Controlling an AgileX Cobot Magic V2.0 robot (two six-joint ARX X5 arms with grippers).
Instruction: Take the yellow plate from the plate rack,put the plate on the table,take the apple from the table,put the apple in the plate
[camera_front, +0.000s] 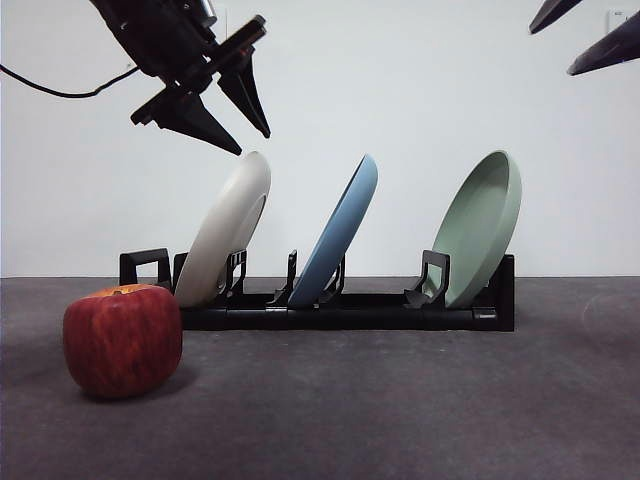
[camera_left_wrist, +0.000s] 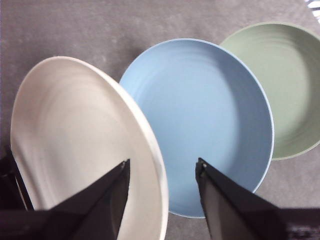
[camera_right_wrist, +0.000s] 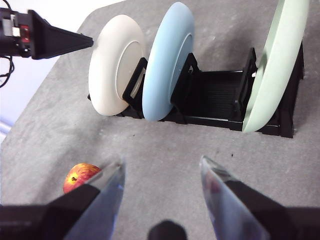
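Note:
The yellow plate (camera_front: 228, 235) is cream and leans in the left slot of the black plate rack (camera_front: 350, 312). My left gripper (camera_front: 254, 143) is open just above the plate's top rim. In the left wrist view its jaws stand on either side of that rim (camera_left_wrist: 162, 161) without touching it, with the plate's face (camera_left_wrist: 75, 135) below. The red apple (camera_front: 122, 340) sits on the table (camera_front: 400, 420) in front of the rack's left end. My right gripper (camera_right_wrist: 161, 161) is open and empty, high at the right (camera_front: 553, 50).
A blue plate (camera_front: 340, 230) leans in the middle slot and a sage-green plate (camera_front: 485, 225) in the right slot. The blue plate (camera_left_wrist: 200, 115) stands close beside the cream one. A black cable hangs at the upper left.

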